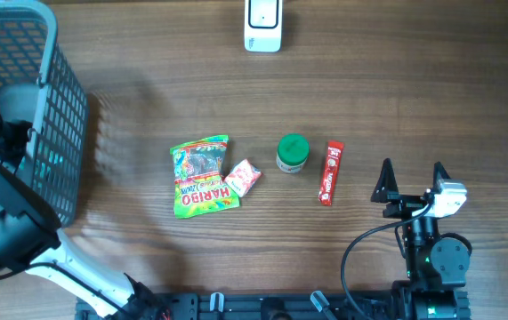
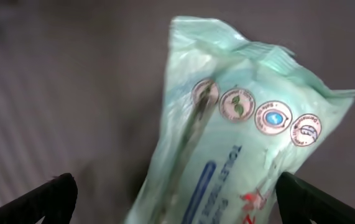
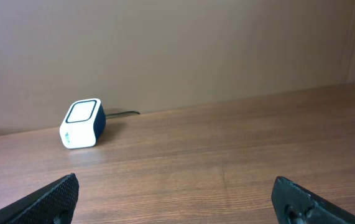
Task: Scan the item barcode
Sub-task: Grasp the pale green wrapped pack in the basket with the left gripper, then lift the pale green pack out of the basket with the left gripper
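Overhead: my left arm is parked over the basket at the desk's left edge, and I can't pick the gripper itself out from up here. Four items sit in a row mid-desk: Haribo bag, a small candy packet touching its right side, a green-lidded jar, and a red stick packet. The scanner is at the far edge, about in line with the jar. My right gripper hangs near the front-right corner, fingers spread wide, nothing in them.

Left wrist: left gripper is spread all the way, one fingertip in each bottom corner of the shot. A pale green tissue pack lies below, between them, not gripped. I can't spot any barcode on the face showing, just round seals and some print.

Right wrist: both fingers wide with only bare desk between them, and the scanner is off to the left, well apart, its window tilted up.

My take: the pack looks like it's sitting in the basket, so the next scan is probably one of the desk four. The stick packet is nearest my right side. I'd grab it across the narrow width near one end so the fingers don't cover the code, find the code before travelling, then hold it flat to the window and steady, not swiped past at an angle.
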